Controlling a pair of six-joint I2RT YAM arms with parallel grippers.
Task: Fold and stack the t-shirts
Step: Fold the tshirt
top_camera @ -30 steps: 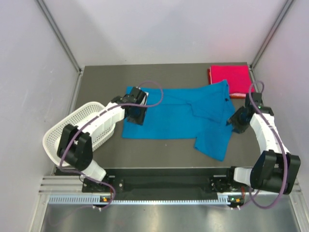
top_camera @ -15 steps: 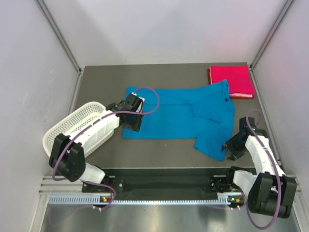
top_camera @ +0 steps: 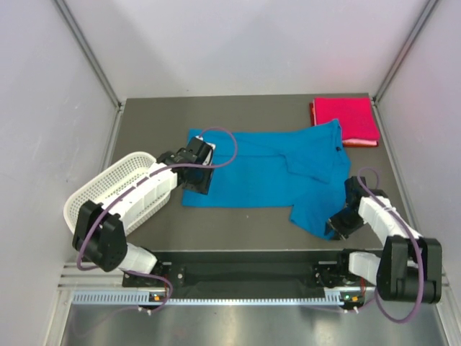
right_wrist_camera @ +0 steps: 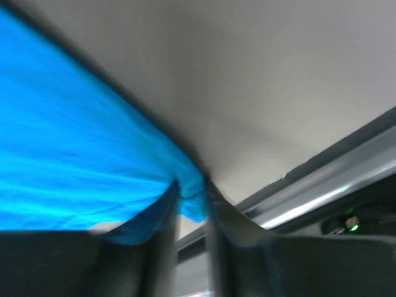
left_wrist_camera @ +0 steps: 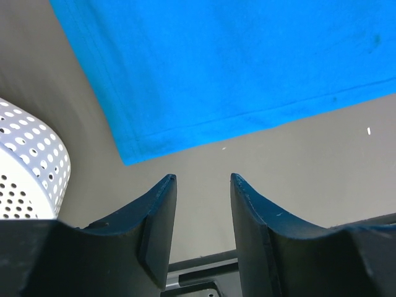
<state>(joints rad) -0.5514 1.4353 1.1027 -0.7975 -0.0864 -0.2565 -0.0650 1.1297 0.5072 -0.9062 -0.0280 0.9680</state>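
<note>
The right hand (right_wrist_camera: 190, 185) has swung from the 3 o'clock side of the blue t-shirt (top_camera: 266, 169) to its 5 o'clock corner; there it appears to pinch the cloth tip, though the wrist view is blurred. The left hand (left_wrist_camera: 201, 180) has barely shifted; its jaws stand apart, empty, just short of the 7 o'clock hem corner. The shirt lies spread mid-bench (top_camera: 238, 223); the pink-red t-shirt (top_camera: 346, 121) sits folded at 1 o'clock. A near-edge fold looks imminent.
</note>
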